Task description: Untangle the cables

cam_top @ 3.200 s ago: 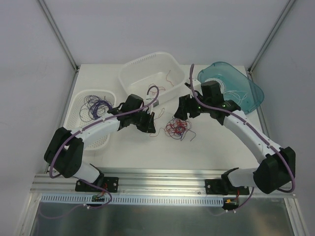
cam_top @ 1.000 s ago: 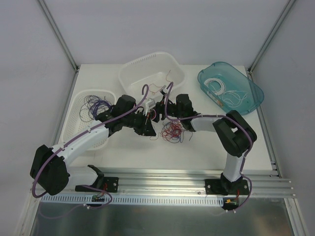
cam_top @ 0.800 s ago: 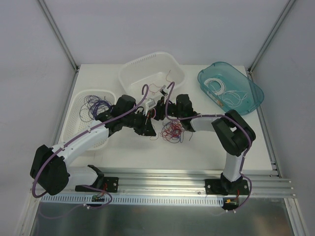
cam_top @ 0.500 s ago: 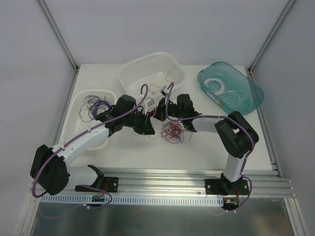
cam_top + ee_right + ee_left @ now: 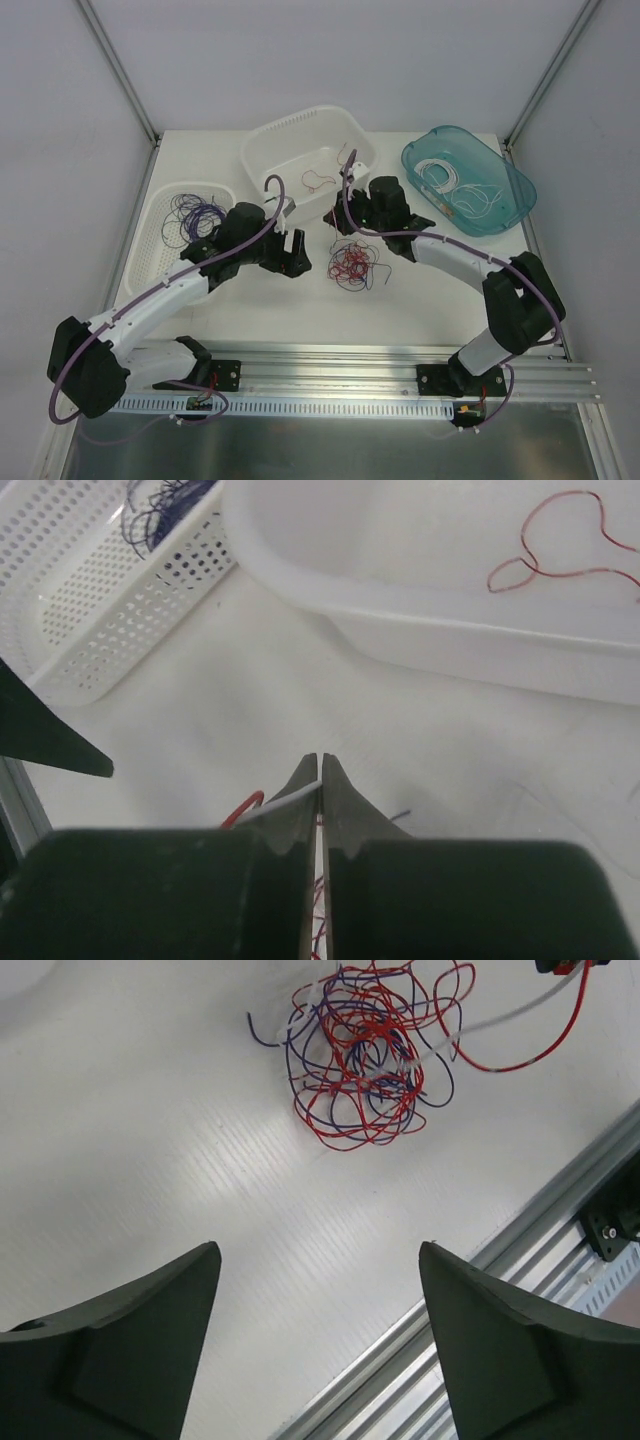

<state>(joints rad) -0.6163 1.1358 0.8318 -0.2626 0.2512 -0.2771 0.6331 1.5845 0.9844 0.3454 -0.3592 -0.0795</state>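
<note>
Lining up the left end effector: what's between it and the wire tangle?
Only bare table, shown in the left wrist view: the open left end effector is clear of the wire tangle.

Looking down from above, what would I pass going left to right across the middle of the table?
White mesh basket → left gripper → cable tangle → teal bin
</note>
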